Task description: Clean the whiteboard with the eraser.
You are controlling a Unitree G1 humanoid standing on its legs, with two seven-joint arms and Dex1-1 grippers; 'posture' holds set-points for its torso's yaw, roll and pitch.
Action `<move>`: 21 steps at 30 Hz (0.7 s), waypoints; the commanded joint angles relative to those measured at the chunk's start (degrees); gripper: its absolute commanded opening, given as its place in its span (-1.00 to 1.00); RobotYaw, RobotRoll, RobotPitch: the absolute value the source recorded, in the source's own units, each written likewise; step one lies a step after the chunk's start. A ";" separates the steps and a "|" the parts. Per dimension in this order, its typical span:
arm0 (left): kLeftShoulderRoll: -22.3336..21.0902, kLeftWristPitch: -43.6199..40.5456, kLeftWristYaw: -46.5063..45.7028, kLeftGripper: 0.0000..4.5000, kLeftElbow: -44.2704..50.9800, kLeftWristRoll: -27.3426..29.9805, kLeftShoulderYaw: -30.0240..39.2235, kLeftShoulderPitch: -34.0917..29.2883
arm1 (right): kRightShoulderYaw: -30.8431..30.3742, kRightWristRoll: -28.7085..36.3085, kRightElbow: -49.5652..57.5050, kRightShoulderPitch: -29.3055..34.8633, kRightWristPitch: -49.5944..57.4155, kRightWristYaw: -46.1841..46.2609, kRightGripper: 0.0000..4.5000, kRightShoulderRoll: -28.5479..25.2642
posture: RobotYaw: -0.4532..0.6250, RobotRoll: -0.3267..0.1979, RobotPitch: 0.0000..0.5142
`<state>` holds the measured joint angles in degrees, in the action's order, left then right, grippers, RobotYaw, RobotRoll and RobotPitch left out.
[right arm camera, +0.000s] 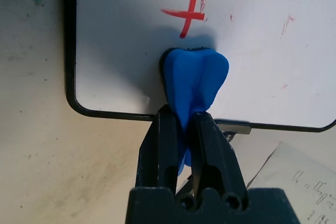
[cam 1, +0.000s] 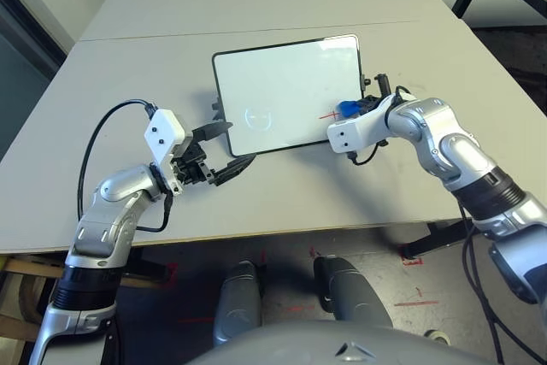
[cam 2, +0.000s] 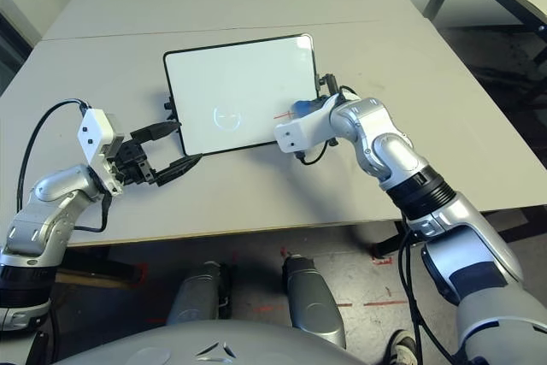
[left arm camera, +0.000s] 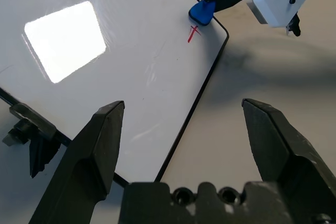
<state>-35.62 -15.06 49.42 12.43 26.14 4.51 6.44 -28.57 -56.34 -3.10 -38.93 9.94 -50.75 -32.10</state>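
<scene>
Right gripper (right arm camera: 181, 111) clamped on blue eraser (right arm camera: 195, 74), pad end ahead of my fingertips. Left gripper (left arm camera: 184, 103) wide, empty.

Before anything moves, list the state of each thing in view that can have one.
Whiteboard: lying on the table, red strokes not yet wiped off
Eraser: gripped, over the whiteboard's edge
Right gripper: shut on the eraser
Left gripper: open, nothing between its fingers
</scene>
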 commanded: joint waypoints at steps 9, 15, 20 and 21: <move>-3.00 -2.64 0.19 1.00 2.56 0.94 2.54 -1.83 | -6.30 -1.49 -1.26 3.10 -1.45 -0.93 -0.94 7.70 | -0.24 0.25 -0.34; -3.22 -3.94 -0.27 1.00 4.13 1.17 2.85 -2.31 | -6.70 -1.74 -3.59 0.04 -1.35 0.35 -0.94 11.00 | -0.24 0.25 -0.35; -2.83 -4.71 -0.56 1.00 4.70 1.15 2.34 -1.67 | -6.35 -2.08 -4.82 -1.33 -1.08 0.45 -0.94 11.25 | -0.24 0.25 -0.37; -2.75 -4.82 -0.57 1.00 4.71 1.14 2.24 -1.48 | -6.16 -2.16 -5.01 -1.41 -1.09 0.43 -0.94 10.72 | -0.24 0.25 -0.37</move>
<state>-38.37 -19.20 49.17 16.01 26.99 6.81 4.89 -33.48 -57.90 -3.39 -41.31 8.28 -49.69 -20.46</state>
